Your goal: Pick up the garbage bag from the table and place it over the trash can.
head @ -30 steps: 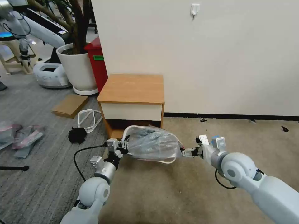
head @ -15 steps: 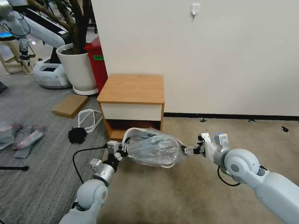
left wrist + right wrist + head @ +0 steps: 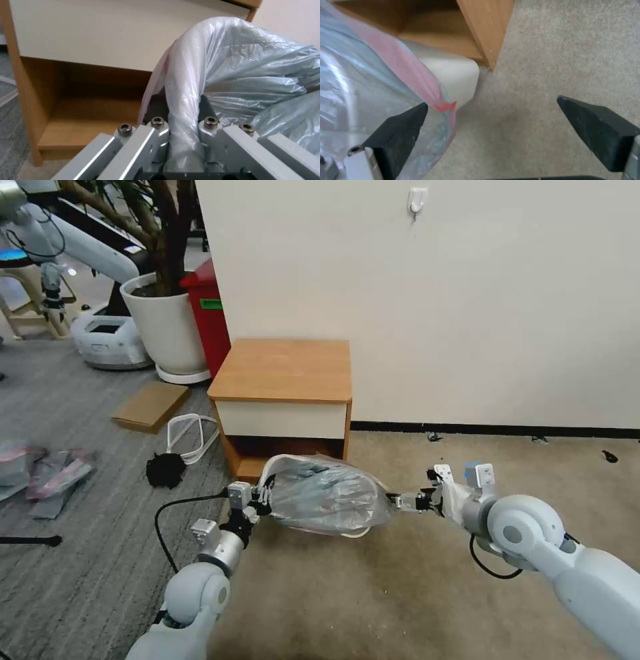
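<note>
The garbage bag [image 3: 323,493], crinkly grey plastic with a pinkish rim, lies stretched over the cream-white trash can [image 3: 270,465], which stands on the floor in front of the table [image 3: 283,370]. My left gripper [image 3: 263,500] is at the bag's left edge. In the left wrist view, the left gripper [image 3: 181,107] is shut on a bunched fold of the bag [image 3: 240,62]. My right gripper [image 3: 400,503] is at the bag's right tip. In the right wrist view, the right gripper [image 3: 491,105] is open wide. The bag's pink rim [image 3: 403,67] lies beside one finger [image 3: 400,130], over the can's corner [image 3: 456,72].
A large white plant pot [image 3: 167,323] and a red bin [image 3: 210,313] stand left of the table by the wall. On the grey floor lie a cardboard piece [image 3: 150,405], a white hoop [image 3: 190,437], a black lump [image 3: 165,470] and a heap of flat bags [image 3: 47,470]. Beige carpet [image 3: 520,460] spreads right.
The right arm has drifted a little to the right. The bag has sunk slightly lower and flatter over the can. The left gripper has stayed on the bag's left edge.
</note>
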`<state>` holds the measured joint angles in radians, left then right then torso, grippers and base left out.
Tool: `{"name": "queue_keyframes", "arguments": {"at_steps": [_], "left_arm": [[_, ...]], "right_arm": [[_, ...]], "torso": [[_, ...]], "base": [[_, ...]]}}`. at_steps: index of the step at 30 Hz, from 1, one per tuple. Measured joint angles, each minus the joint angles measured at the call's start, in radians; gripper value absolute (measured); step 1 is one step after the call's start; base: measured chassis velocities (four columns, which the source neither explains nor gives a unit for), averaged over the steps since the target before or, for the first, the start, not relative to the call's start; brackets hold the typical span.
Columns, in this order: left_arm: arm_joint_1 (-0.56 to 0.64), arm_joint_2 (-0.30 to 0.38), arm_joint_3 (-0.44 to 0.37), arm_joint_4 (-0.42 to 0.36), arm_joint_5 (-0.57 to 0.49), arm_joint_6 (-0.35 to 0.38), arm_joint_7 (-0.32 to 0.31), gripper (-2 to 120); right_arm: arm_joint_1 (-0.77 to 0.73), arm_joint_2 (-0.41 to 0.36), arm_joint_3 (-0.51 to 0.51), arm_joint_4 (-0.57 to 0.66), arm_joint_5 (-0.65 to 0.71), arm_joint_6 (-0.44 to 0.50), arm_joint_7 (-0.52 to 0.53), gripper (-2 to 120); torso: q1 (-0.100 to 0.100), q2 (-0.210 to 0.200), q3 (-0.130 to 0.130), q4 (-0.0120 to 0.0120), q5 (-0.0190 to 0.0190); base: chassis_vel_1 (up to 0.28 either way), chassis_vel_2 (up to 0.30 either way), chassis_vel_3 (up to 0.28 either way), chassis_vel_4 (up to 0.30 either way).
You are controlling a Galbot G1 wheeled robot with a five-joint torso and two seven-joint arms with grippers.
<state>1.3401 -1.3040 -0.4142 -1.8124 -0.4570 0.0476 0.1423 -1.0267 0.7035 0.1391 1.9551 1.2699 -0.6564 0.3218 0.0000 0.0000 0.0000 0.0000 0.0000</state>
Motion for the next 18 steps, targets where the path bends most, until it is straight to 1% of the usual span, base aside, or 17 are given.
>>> {"name": "queue_keyframes", "arguments": {"at_steps": [2,3,6,7,11,12,15,16,17,18], "left_arm": [[-0.002,-0.003,-0.008,0.005,-0.007,0.000,-0.002,5],[-0.002,-0.003,-0.008,0.005,-0.007,0.000,-0.002,5],[-0.008,-0.010,-0.019,0.008,-0.032,0.000,-0.019,5],[-0.008,-0.010,-0.019,0.008,-0.032,0.000,-0.019,5],[-0.015,-0.020,-0.030,0.008,-0.061,0.002,-0.042,5],[-0.015,-0.020,-0.030,0.008,-0.061,0.002,-0.042,5],[-0.020,-0.027,-0.038,0.008,-0.071,0.004,-0.059,5],[-0.022,-0.030,-0.040,0.008,-0.072,0.004,-0.062,5],[-0.022,-0.030,-0.040,0.008,-0.072,0.004,-0.062,5],[-0.024,-0.035,-0.041,0.009,-0.072,0.004,-0.066,5]], "right_arm": [[-0.020,0.017,0.046,0.013,0.024,0.000,0.003,99],[-0.020,0.017,0.046,0.013,0.024,0.000,0.003,99],[-0.072,0.090,0.152,0.053,0.072,-0.002,0.029,99],[-0.072,0.090,0.152,0.053,0.072,-0.002,0.029,99],[-0.151,0.192,0.269,0.108,0.150,-0.001,0.067,99],[-0.151,0.192,0.269,0.108,0.150,-0.001,0.067,99],[-0.224,0.256,0.321,0.170,0.188,0.000,0.085,99],[-0.244,0.273,0.328,0.187,0.192,0.000,0.090,98],[-0.244,0.273,0.328,0.187,0.192,0.000,0.090,98],[-0.265,0.296,0.333,0.207,0.195,0.000,0.096,98]], "torso": [[0.000,0.000,0.000,0.0000,0.0000],[0.000,0.000,0.000,0.0000,0.0000],[0.000,0.000,0.000,0.0000,-0.0001],[0.000,0.000,0.000,0.0000,-0.0001],[0.000,0.000,0.000,-0.0001,0.0001],[0.000,0.000,0.000,-0.0001,0.0001],[0.000,0.000,0.000,-0.0001,0.0000],[0.000,0.000,0.000,-0.0001,-0.0001],[0.000,0.000,0.000,-0.0001,-0.0001],[0.000,0.000,0.000,-0.0002,-0.0002]], "base": [[0.000,0.000,0.000,0.000],[0.000,0.000,0.000,0.000],[0.000,0.000,0.000,0.000],[0.000,0.000,0.000,0.000],[0.000,0.000,0.000,0.000],[0.000,0.000,0.000,0.000],[0.000,0.000,0.000,0.000],[0.000,0.000,0.000,0.000],[0.000,0.000,0.000,0.000],[0.000,0.000,0.000,0.000]]}}
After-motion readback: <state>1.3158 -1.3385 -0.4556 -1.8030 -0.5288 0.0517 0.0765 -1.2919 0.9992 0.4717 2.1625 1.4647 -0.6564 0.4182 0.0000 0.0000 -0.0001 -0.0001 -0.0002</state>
